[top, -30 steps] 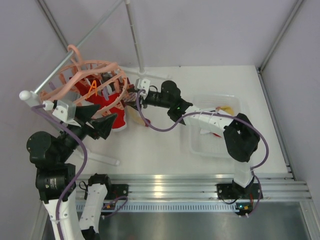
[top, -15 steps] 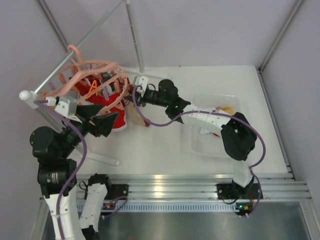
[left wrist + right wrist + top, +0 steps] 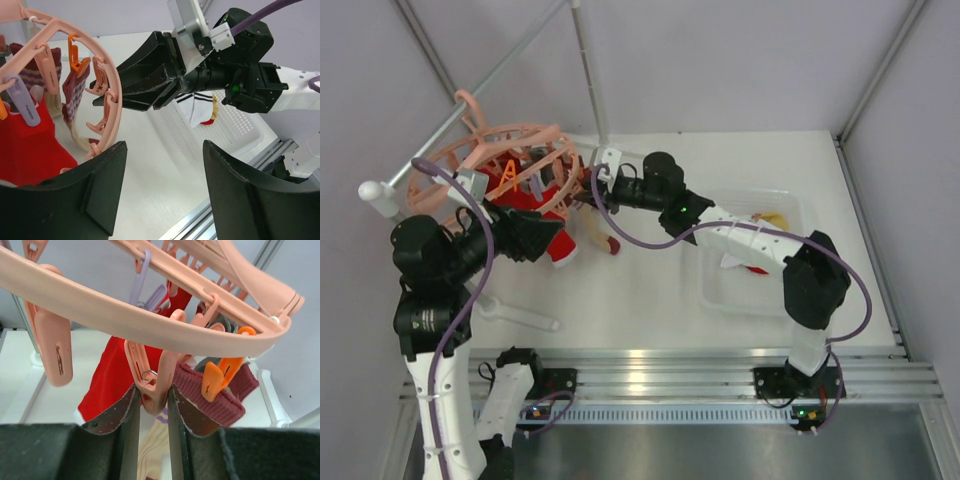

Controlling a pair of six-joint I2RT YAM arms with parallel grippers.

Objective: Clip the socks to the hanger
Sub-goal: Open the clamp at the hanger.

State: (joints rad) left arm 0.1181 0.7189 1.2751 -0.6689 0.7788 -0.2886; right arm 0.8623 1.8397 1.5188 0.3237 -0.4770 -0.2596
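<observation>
The peach-pink hanger (image 3: 525, 132) hangs from the rail at the back left; its ring also shows in the left wrist view (image 3: 111, 95) and the right wrist view (image 3: 150, 322). A red sock (image 3: 552, 245), a red-and-beige patterned sock (image 3: 75, 97) and a maroon-cuffed sock (image 3: 210, 392) hang from its clips. My right gripper (image 3: 588, 187) is shut on a peach clip (image 3: 156, 382) under the ring. My left gripper (image 3: 165, 192) is open and empty, just below the ring's near side. A white black-striped sock (image 3: 200, 107) lies in the basket.
A clear perforated basket (image 3: 790, 205) stands at the right with a yellow sock (image 3: 776, 218) in it. The grey metal rail (image 3: 470, 100) and its upright post (image 3: 590, 70) stand at the back. An orange clip (image 3: 220, 377) holds the maroon cuff.
My left arm has moved only slightly, its gripper staying near the hanger. The hanger has shifted. My right gripper has hardly moved.
</observation>
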